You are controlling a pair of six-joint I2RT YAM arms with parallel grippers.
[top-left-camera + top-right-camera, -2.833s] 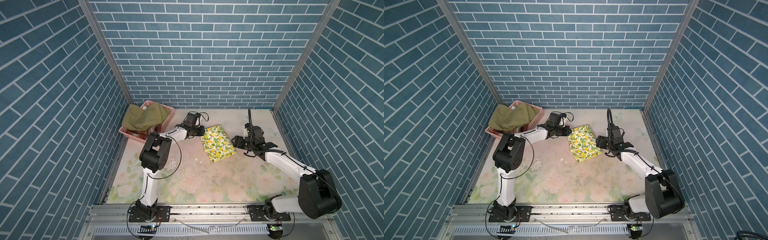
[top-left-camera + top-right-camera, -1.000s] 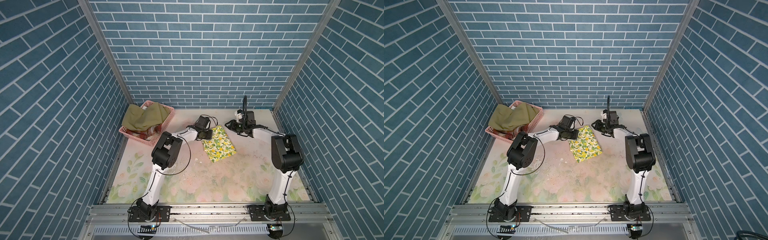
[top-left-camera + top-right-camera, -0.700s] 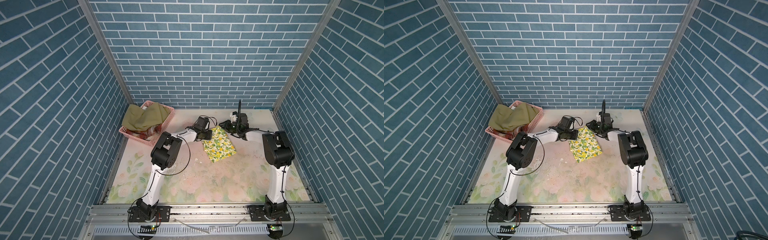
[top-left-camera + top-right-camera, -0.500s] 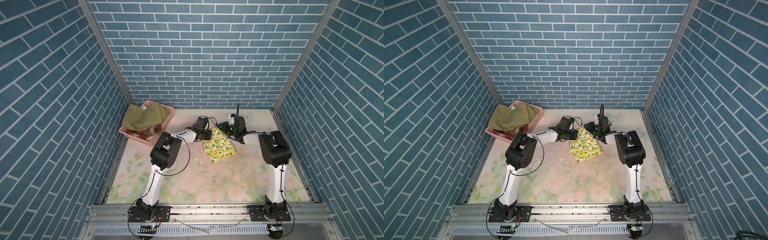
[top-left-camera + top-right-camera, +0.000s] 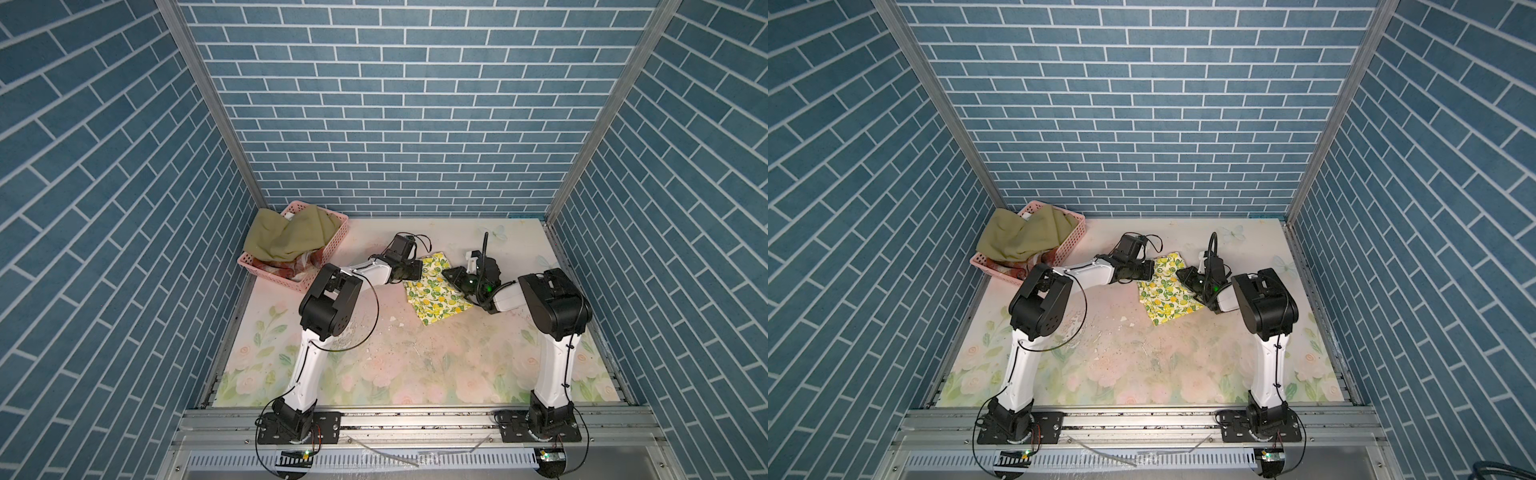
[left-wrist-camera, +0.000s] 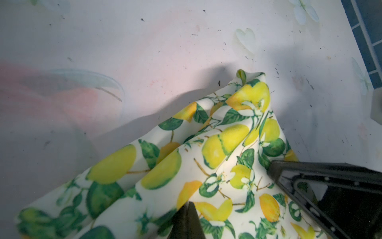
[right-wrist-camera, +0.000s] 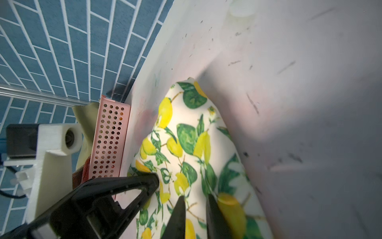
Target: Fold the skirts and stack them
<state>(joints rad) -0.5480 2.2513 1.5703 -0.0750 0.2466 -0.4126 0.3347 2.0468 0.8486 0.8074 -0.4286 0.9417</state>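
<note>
Walls [image 5: 395, 104]: blue brick pattern on three sides.
Counter [image 5: 415, 365]: pale, with a faded rose print, scuffed and flecked.
Two white-and-black arms: left arm [image 5: 309, 361], right arm [image 5: 555, 361], one at each front corner.
One pink perforated basket [image 5: 334, 245] at the counter's far left.
Three skirts made out.
- Olive skirt [image 5: 286, 237]: plain, heaped in the basket and spilling over its rim.
- Plaid skirt [image 5: 291, 268]: rust and cream, mostly buried under the olive one.
- Lemon skirt [image 5: 436, 291]: white with yellow lemons and green leaves. It lies far centre on the counter, near end flat, far edge raised in folds.

Left pincer [image 6: 187, 209]: closed, nipping that raised edge.
Right pincer [image 7: 194, 196]: narrowed onto a fold of the same skirt, just beside the left one.
</note>
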